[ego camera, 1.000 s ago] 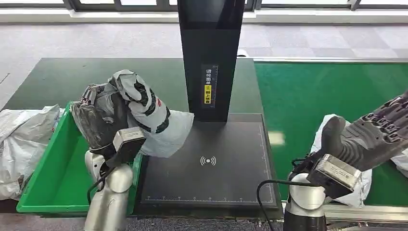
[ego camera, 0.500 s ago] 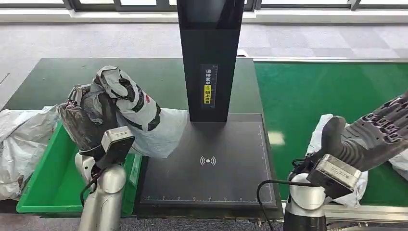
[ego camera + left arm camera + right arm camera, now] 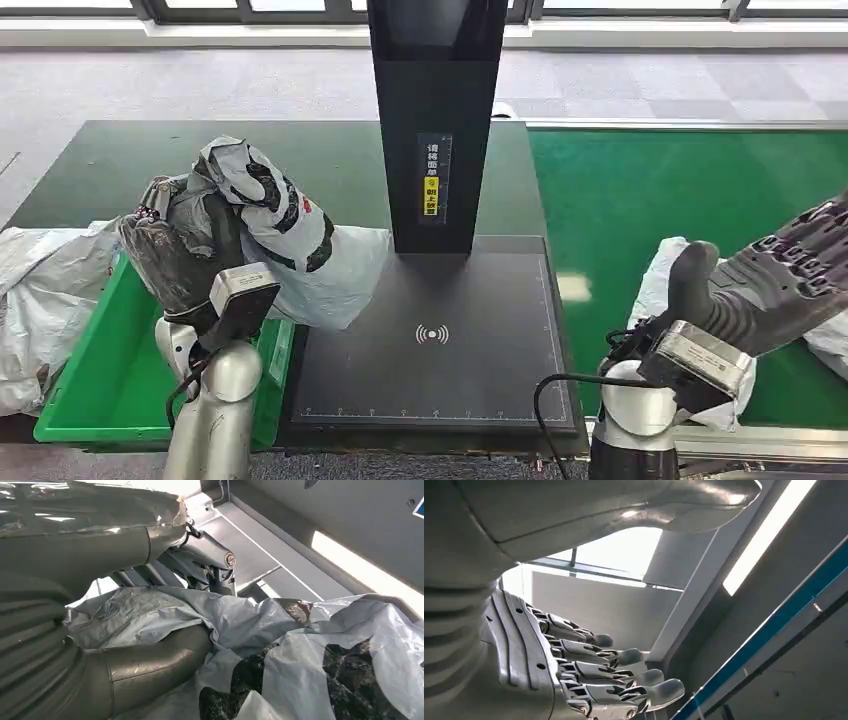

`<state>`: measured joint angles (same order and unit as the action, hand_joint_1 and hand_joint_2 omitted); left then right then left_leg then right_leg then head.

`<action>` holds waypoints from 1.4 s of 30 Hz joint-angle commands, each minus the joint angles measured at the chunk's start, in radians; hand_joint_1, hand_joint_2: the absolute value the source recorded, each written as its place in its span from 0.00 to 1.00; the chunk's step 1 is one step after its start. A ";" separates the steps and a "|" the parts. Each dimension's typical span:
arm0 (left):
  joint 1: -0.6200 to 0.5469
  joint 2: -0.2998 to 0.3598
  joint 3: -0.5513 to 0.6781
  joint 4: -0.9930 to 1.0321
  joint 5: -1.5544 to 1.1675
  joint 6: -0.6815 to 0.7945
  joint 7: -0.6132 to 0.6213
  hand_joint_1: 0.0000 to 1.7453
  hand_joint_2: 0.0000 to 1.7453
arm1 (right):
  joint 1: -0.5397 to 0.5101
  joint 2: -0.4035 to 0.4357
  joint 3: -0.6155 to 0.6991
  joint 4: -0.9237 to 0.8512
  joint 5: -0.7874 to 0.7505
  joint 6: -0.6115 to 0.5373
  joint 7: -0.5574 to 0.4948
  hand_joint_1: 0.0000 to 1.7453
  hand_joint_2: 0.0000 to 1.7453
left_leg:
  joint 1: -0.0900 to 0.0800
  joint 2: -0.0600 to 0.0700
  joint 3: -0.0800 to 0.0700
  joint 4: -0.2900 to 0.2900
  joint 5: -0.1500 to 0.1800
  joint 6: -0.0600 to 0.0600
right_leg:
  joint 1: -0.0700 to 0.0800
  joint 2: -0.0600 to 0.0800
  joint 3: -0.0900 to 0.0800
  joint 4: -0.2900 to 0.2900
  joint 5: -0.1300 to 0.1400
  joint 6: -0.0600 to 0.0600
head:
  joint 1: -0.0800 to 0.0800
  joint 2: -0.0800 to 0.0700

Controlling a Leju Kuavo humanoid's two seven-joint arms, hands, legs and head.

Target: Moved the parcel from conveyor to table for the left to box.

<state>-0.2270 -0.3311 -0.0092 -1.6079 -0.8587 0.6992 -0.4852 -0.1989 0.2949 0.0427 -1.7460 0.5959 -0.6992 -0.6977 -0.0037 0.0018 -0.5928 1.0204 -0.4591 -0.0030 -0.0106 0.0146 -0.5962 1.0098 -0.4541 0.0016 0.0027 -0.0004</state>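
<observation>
The green conveyor (image 3: 650,190) fills the robot's right side and the dark table (image 3: 120,165) its left, with a black scanner pad (image 3: 450,360) and its upright black post (image 3: 435,120) between them. A green bin (image 3: 110,350) sits at the table's near left corner, and a heap of pale grey poly bags (image 3: 45,290) lies just beyond its left wall.

The parcel (image 3: 300,250), a grey poly mailer with black and white print, is lifted off the surface in the left hand (image 3: 185,255). Its long axis runs roughly level, from the bunched end in the hand out toward the scanner post, so most of its bulk hangs to the hand's right, over the seam between bin rim and scanner pad. The left wrist view shows the thumb (image 3: 150,665) and darker fingers (image 3: 200,565) closed around crumpled film (image 3: 280,645), a firm grasp. The bin lies directly below and left of this hand, so a short leftward carry looks like the deciding move.

The right hand (image 3: 780,280) hovers over the conveyor with fingers spread and nothing in them, just above another white parcel (image 3: 670,275) on the belt.
</observation>
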 commanded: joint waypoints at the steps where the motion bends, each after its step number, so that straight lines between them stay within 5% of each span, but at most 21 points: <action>1: -0.001 -0.018 0.053 0.011 0.001 -0.001 -0.001 1.00 1.00 | 0.096 0.054 -0.031 -0.005 -0.005 0.001 0.000 0.00 1.00 | 0.001 -0.002 0.003 -0.002 0.000 -0.001 | 0.001 -0.003 0.004 -0.002 -0.001 0.000 | 0.000 0.000; 36: -0.001 -0.018 0.053 0.011 0.001 -0.001 -0.001 1.00 1.00 | 0.096 0.054 -0.031 -0.005 -0.005 0.001 0.000 0.00 1.00 | 0.000 -0.001 0.002 -0.001 0.000 -0.001 | 0.000 -0.001 0.002 -0.001 -0.001 0.000 | 0.000 0.000; 37: -0.060 -0.018 0.303 -0.160 -0.007 -0.001 0.057 1.00 1.00 | 0.108 0.054 -0.068 0.031 -0.038 0.001 0.000 0.00 1.00 | 0.001 -0.002 0.004 -0.003 0.000 -0.001 | 0.001 -0.003 0.005 -0.003 -0.001 0.000 | 0.000 0.000; 39: -0.105 -0.018 0.405 -0.039 0.092 -0.001 -0.102 1.00 1.00 | 0.124 0.054 -0.062 0.023 -0.040 0.001 0.000 0.00 1.00 | 0.002 0.003 0.003 -0.002 -0.001 -0.002 | 0.002 0.002 0.003 -0.002 0.000 -0.001 | 0.000 0.000; 42: -0.110 -0.018 0.420 -0.024 0.105 -0.001 -0.125 1.00 1.00 | 0.124 0.054 -0.057 0.032 -0.041 0.001 0.000 0.00 1.00 | 0.002 0.002 0.005 -0.004 0.000 -0.002 | 0.002 0.000 0.004 -0.004 0.000 -0.002 | 0.000 0.000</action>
<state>-0.2397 -0.3269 0.0944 -1.6736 -0.8289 0.6992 -0.4960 -0.1855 0.2945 0.0320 -1.7456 0.5638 -0.6992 -0.6977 -0.0032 0.0045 -0.5930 1.0203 -0.4593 -0.0033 -0.0100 0.0161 -0.5977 1.0099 -0.4533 0.0005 0.0027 -0.0004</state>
